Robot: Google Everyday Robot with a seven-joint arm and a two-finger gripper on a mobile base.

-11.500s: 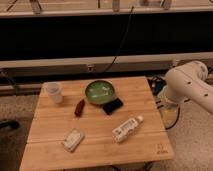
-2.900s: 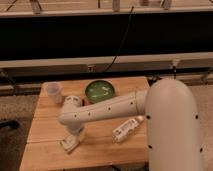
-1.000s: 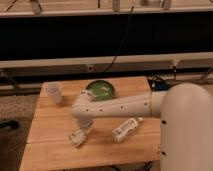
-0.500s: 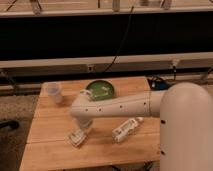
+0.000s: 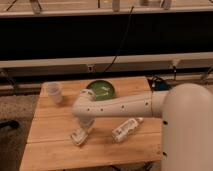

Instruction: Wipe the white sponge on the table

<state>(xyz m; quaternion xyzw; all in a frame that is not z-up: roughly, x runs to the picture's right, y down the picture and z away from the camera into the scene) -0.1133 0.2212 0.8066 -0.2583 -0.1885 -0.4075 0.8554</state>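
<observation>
Across the back, a long dark wall panel (image 5: 60, 35), a pale ledge (image 5: 60, 62) below it, and a black cable (image 5: 121, 42) hanging down to that ledge. In the right foreground, the bulky white shoulder of the robot arm (image 5: 187, 130), covering the near right corner of the table. From there, one long white link with a row of small dark dots, stretched leftward over the boards to a rounded elbow left of centre, then bent down toward the near left part.

Under it, the table (image 5: 55, 150): square, light brown, long planks running left to right, on a speckled floor (image 5: 15, 107). At the far edge, about mid-width, a green bowl (image 5: 101, 90), its near side partly hidden by the link. Nearer and right of centre, a white plastic bottle (image 5: 125, 130) on its side, set at an angle, narrow end toward the far right, just below the link. At the far left corner, a clear plastic cup (image 5: 54, 92), upright, well apart from the rest.

Below the elbow, the gripper (image 5: 83, 129), lowered onto the near left part of the tabletop, fingers drawn together. Right at its tip, the white sponge (image 5: 77, 137), flat on the wood, touching the gripper, left of the bottle and apart from it. Cannot tell whether pinched between the fingers or only pressed from above.
</observation>
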